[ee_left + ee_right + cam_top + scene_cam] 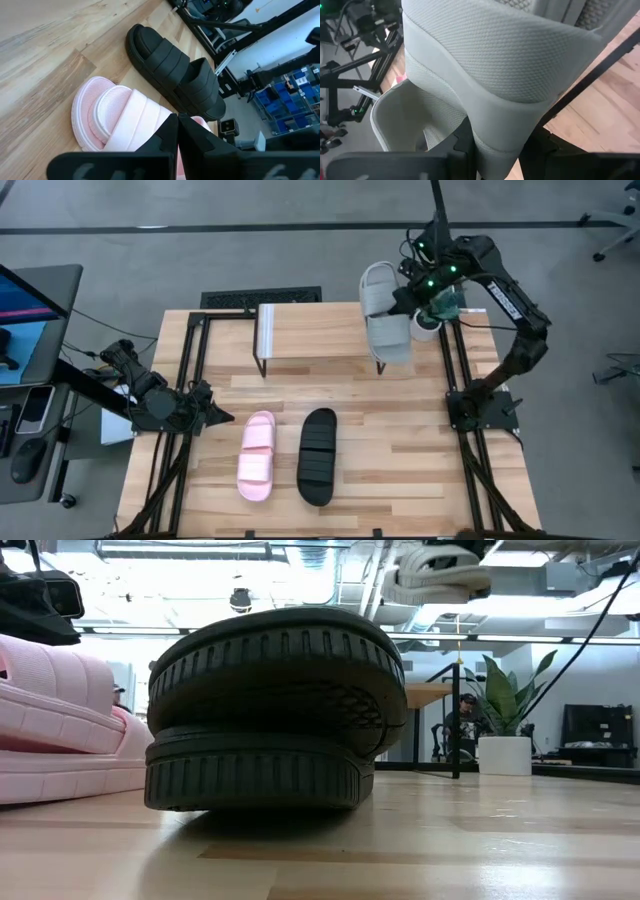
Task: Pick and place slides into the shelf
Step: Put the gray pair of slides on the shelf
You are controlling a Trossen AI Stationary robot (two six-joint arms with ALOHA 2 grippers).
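The light grey slide (385, 320) hangs in the air over the right end of the shelf (315, 332), held by my right gripper (408, 298); the low view shows the slide (438, 575) high above the table. The pale pink slide (257, 456) and the black slide (318, 456) lie side by side, soles down, on the table in front of the shelf. My left gripper (216, 416) is shut, low at the table's left edge, just left of the pink slide (117, 120) and touching nothing. My right gripper (497, 145) is shut on the grey slide at one side, where the ribbed strap (495, 100) joins the sole. One finger (462, 140) seems to sit in the foot opening and the other (540, 145) outside. The slide is lifted clear, tilted.
Black frame rails (190, 380) run along the table's left and right edges (455, 370). A white pot with a plant (428, 320) stands on the table near its far right corner, close to my right gripper. Bare planks lie right of the black slide (400, 460).
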